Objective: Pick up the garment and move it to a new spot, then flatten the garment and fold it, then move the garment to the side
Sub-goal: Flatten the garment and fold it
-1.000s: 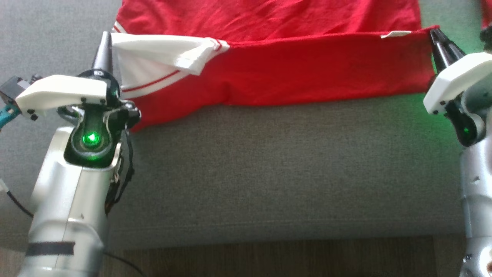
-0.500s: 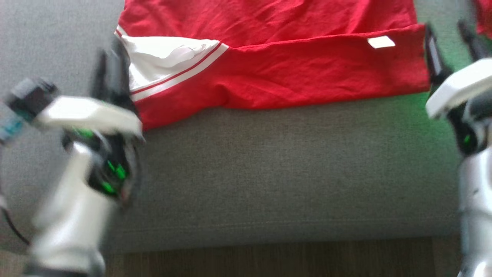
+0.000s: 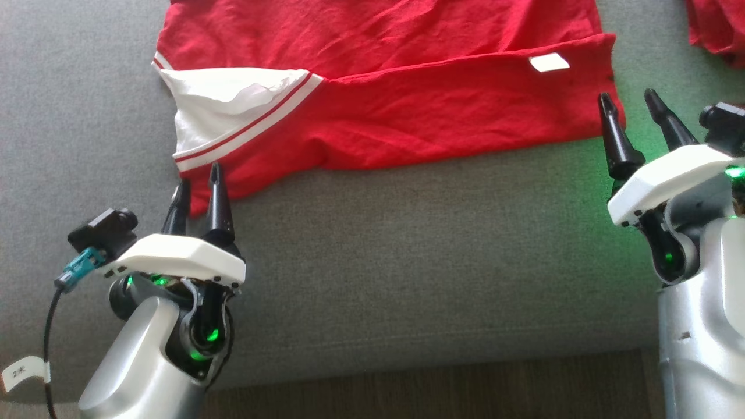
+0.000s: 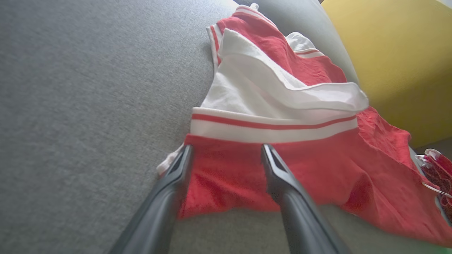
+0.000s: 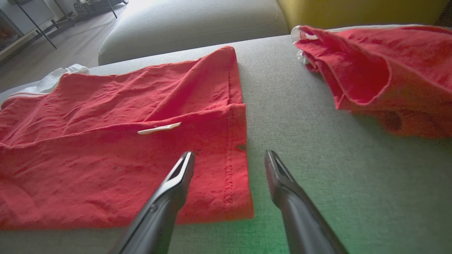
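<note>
On the grey couch (image 3: pixel 407 262) the garment (image 3: pixel 407 110) lies spread out wide, red side up, with its near strip doubled over the rest. A small white label (image 3: pixel 549 61) sits close to the right end of that strip. At the left end a white panel (image 3: pixel 215 110) shows, a bit rumpled, edged with red-and-white trim (image 3: pixel 244 135).

Left tool (image 3: pixel 199 177) is down at the near left corner of the garment. Its fingers are parted and there's nothing between them but air. From the wrist camera the tips sit over the red cloth just below the trim. Whether they touch it, I can't tell.

Right tool (image 3: pixel 628 96) is at the right edge, also spread wide and holding nothing. One fingertip is over the red hem, the other over bare couch.

Off to the far right, well apart, a second red cloth (image 3: pixel 716 23) lies in a heap. Wooden floor (image 3: pixel 436 390) runs along the couch's front.
</note>
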Available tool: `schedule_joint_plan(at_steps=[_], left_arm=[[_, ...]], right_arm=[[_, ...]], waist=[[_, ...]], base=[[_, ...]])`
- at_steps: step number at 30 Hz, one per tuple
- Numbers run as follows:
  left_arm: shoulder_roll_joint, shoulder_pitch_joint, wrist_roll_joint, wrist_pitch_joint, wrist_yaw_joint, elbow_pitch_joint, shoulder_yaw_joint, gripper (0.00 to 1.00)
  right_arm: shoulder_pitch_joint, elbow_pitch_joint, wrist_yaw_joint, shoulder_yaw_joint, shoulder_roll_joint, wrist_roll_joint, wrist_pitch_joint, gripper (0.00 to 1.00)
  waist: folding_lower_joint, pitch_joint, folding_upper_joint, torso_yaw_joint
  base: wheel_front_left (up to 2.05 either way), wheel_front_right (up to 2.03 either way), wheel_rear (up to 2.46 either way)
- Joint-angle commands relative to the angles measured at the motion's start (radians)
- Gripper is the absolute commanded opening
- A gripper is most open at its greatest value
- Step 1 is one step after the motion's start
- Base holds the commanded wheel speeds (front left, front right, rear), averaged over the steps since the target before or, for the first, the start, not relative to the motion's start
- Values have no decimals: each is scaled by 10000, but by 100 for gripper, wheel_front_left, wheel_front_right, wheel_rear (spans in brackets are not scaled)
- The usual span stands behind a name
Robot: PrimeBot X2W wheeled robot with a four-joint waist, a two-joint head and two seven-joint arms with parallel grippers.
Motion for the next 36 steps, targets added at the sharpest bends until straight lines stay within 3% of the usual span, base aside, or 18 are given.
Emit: schedule_joint_plan(at_steps=[1,9,17,27,36], left_arm=[[340,85,16,166,171,1,251,100],[676,446,798,346,784,-270,-347,100],[1235,926,1855,736,1792,-1261,-1052,100],[1116,628,2250,492,2087,-1585,-1117,100],[944,-103,2568,343,1931,-354,-1284,100]], right_arm=[[49,-321,-4,179,95,68,-26,100],[203,280,-4,111,146,21,135,100],[227,667,-4,39,156,188,80,100],[121,752,-4,145,157,309,50,100],[-15,732,-4,213,157,349,95,100]], waist=[[1,-32,-1,-24],[1,-412,-1,62],[1,-675,-1,324],[1,-537,-1,271],[1,-323,-1,116]], base=[[0,0,0],[0,0,0],[0,0,0],[0,0,0],[0,0,0]])
